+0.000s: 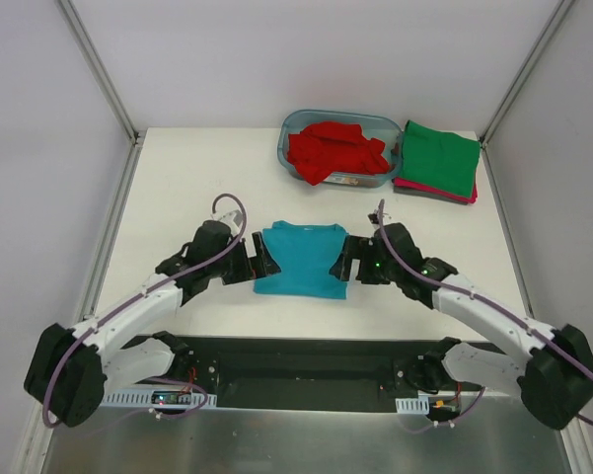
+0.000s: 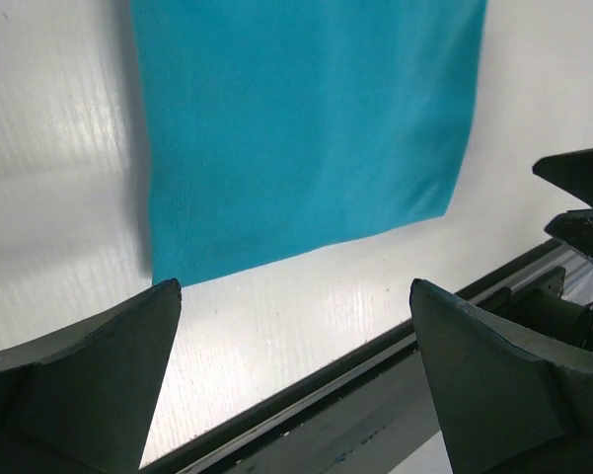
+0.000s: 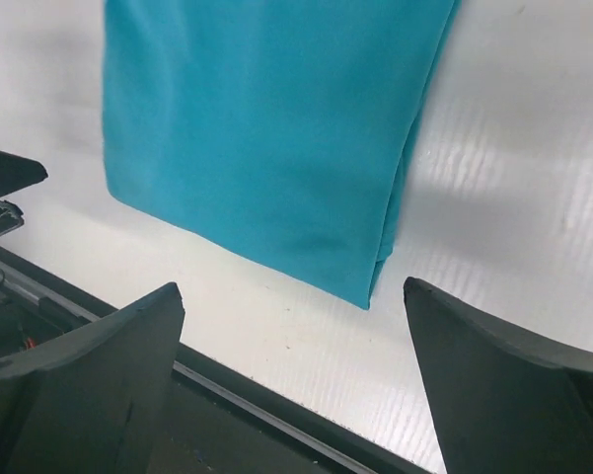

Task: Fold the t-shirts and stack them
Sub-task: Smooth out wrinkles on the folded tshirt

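Teal-blue t-shirt (image 1: 301,259) lies folded flat at the near centre of the table (image 1: 187,188). Left gripper (image 1: 267,259) sits at its left edge and right gripper (image 1: 342,260) at its right edge, both with jaws spread wide and holding nothing. Red t-shirt (image 1: 333,150) lies crumpled in the tub (image 1: 355,181), far centre. Green t-shirt (image 1: 439,158) is stacked on the magenta t-shirt (image 1: 429,190), just right of the tub.

No text, brand, number or sign can be read in any view. The teal shirt (image 1: 301,259), the red shirt (image 1: 333,148) and the green shirt (image 1: 439,158) show only plain cloth. Any marking on the tub (image 1: 360,181) is too small to tell.
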Available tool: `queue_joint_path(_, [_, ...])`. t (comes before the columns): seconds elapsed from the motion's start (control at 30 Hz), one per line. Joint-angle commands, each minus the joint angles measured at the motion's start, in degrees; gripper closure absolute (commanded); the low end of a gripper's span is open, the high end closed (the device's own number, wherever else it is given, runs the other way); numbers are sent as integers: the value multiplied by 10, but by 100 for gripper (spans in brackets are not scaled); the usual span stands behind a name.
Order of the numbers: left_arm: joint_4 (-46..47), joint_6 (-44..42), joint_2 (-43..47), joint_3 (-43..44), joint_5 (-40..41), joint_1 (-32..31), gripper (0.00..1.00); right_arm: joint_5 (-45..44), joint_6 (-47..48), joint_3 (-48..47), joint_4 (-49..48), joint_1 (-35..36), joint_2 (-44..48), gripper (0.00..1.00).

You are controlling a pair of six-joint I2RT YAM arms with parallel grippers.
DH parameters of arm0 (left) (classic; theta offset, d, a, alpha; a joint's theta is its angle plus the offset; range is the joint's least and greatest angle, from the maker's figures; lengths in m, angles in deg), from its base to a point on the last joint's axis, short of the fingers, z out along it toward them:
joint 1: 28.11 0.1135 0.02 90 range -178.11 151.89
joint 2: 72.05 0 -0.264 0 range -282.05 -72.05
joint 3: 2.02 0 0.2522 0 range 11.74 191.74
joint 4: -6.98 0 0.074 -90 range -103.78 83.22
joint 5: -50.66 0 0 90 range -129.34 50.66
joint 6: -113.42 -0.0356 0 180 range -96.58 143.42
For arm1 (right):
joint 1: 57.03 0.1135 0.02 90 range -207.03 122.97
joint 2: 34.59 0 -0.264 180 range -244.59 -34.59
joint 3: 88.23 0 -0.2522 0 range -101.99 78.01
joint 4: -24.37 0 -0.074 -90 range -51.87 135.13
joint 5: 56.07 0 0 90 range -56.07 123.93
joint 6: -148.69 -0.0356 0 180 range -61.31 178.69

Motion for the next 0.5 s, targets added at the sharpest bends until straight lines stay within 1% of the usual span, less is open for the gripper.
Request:
queue_joint_path(0.0, [-58,-32,61,41,68,-2,1,-113,38,-51,105,0,98,4])
queue_joint_path(0.07, [-81,-28,77,53,109,-2,1,-152,42,-36,78,0,141,4])
queue_joint_path(0.1, [-85,-25,89,53,127,-2,1,-162,37,-19,52,-1,163,4])
queue_joint_path(0.13, [-86,-21,98,48,137,-2,1,-199,19,5,22,-1,180,4])
queue_joint_path(0.17, [-89,-14,109,42,154,-2,1,-217,12,32,-18,-5,190,4])
queue_joint_path(0.23, [-94,-8,130,31,171,-2,1,-205,-3,48,-44,-22,190,4])
queue_joint_path(0.33, [-114,-4,160,9,204,-2,1,-168,24,20,-23,-25,151,4])
queue_joint_path(0.4, [-114,0,173,-11,229,-2,1,-175,7,-1,-5,-24,96,4])
queue_joint_path(0.47, [-115,7,179,-26,244,-2,1,-159,8,-27,6,-24,44,4])
